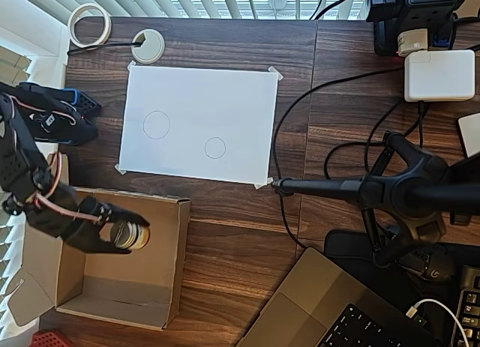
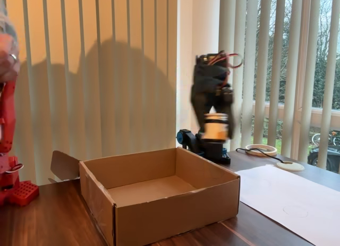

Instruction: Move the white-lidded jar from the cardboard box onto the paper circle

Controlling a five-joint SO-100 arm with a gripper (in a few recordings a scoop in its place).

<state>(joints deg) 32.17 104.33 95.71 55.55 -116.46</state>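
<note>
In the overhead view the gripper (image 1: 120,231) grasps the white-lidded jar (image 1: 130,235) over the cardboard box (image 1: 169,272), well left of the paper circle (image 1: 215,148) on the white sheet (image 1: 225,100).

In the fixed view the jar (image 2: 215,126) hangs clamped in the gripper (image 2: 214,118) above the box (image 2: 175,211), whose floor lies bare.

Overhead view looks straight down; fixed view faces the cardboard box (image 2: 159,195) low, near, sideways.
</note>
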